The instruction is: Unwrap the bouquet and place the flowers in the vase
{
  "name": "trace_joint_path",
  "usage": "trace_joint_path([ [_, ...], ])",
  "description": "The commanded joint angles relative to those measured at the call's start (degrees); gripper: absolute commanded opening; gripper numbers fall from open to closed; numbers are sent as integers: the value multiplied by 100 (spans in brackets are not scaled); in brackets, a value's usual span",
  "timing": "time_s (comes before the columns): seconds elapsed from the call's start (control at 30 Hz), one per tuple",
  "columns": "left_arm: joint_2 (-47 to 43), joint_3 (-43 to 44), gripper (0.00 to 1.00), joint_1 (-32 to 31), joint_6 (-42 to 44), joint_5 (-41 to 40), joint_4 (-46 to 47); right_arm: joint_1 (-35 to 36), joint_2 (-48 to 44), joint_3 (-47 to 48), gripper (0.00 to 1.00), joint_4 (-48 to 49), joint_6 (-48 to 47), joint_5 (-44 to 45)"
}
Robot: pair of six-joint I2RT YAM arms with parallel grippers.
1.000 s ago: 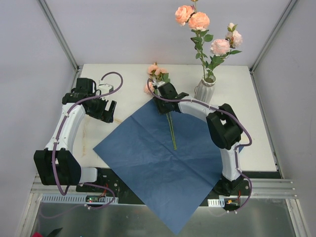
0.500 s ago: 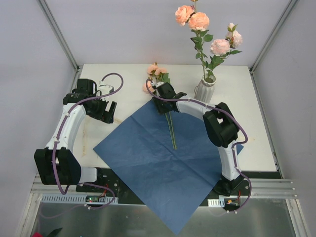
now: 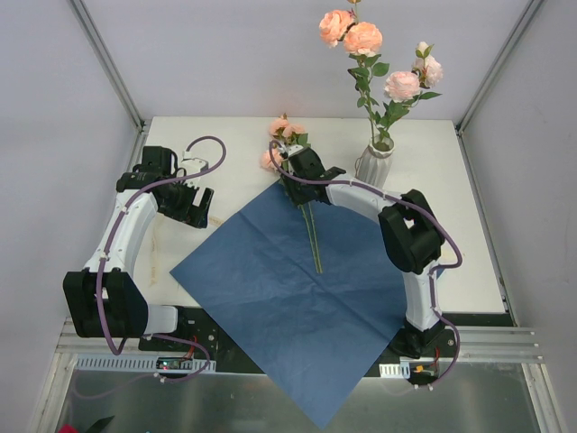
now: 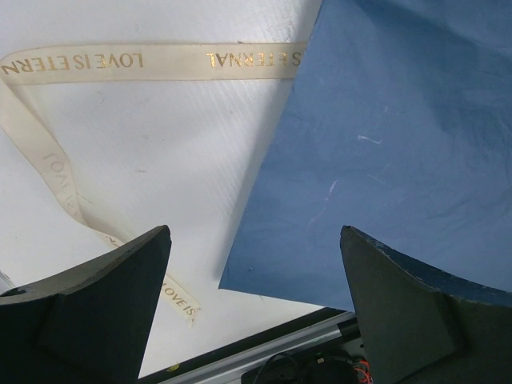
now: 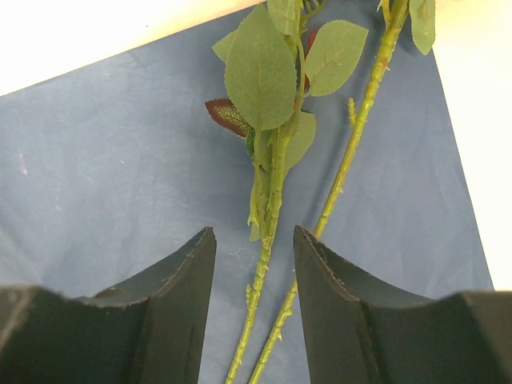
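Right fingers (image 5: 192, 280) are apart, straddling two stems of the flowers (image 5: 272, 184) lying on the blue paper (image 5: 104, 160). The stems run through the gap and neither finger is touching them yet. The leaves (image 5: 260, 76) sit just ahead of the fingertips. Vase (image 3: 374, 166) is well apart from these fingers, with several roses standing in it. Left fingers (image 4: 104, 296) are wide apart with nothing between, ribbon (image 4: 160, 58) ahead of them. Step looks like grabbing the stems: close squarely on both below the leaves, catch no paper, and lift clear before swinging to the vase mouth.
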Motion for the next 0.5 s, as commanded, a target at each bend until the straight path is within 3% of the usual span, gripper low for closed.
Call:
trace_joint_path([
  [0.0,-167,-41,87,39,96,23,8,18,43,261,46,-81,-19,90],
  [0.47,-167,38,87,39,140,14,16,-35,685,603,46,-406,52,90],
])
